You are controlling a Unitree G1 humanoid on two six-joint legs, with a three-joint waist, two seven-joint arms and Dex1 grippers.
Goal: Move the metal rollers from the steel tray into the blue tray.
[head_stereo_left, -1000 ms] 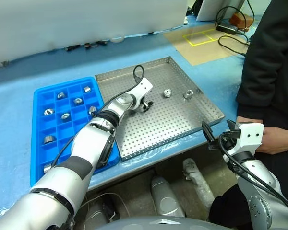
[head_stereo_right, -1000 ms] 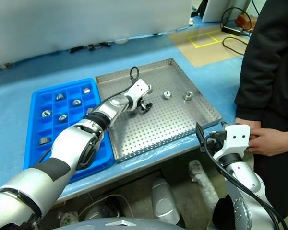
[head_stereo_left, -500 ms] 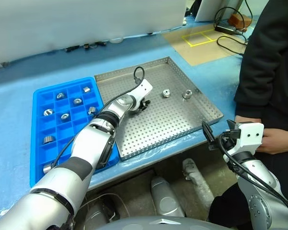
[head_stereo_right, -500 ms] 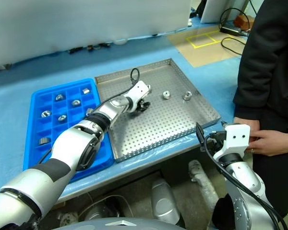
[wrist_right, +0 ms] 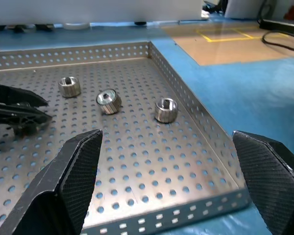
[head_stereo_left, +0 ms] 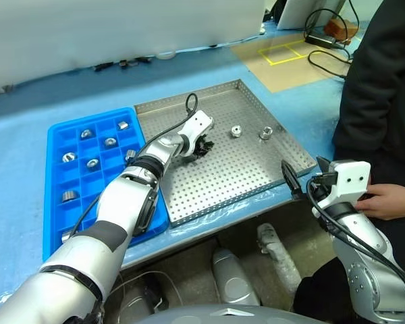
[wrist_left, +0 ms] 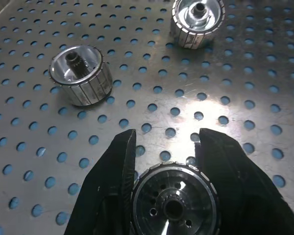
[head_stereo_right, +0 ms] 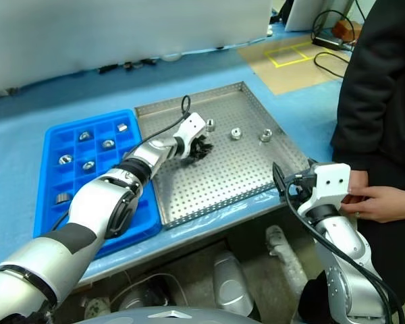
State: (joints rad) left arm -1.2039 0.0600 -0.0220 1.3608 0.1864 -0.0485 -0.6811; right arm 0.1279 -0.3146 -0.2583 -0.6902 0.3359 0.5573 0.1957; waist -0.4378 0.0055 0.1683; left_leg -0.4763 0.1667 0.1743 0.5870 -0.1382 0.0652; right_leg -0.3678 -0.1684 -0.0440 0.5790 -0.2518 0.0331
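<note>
My left gripper (head_stereo_left: 201, 147) reaches over the middle of the steel tray (head_stereo_left: 256, 179) and is shut on one metal roller (wrist_left: 174, 200), held low by the perforated floor between the black fingers (wrist_left: 108, 186). Two more metal rollers (wrist_left: 81, 73) (wrist_left: 196, 22) lie just ahead of it, and a third roller (head_stereo_right: 210, 123) sits near the white wrist. The blue tray (head_stereo_left: 54, 138) lies to the left of the steel tray, with several rollers (head_stereo_left: 69, 156) in its compartments. My right gripper (head_stereo_left: 304, 174) hovers open off the steel tray's near right corner, holding nothing.
A person in dark clothing stands at the right, one hand (head_stereo_left: 391, 202) close behind my right wrist. Cables (head_stereo_left: 324, 50) and a yellow taped square (head_stereo_left: 283, 50) lie at the far right. The blue table covering (head_stereo_left: 27, 101) runs around both trays.
The left gripper's fingers have closed on a roller in the steel tray. The right gripper has risen slightly.
</note>
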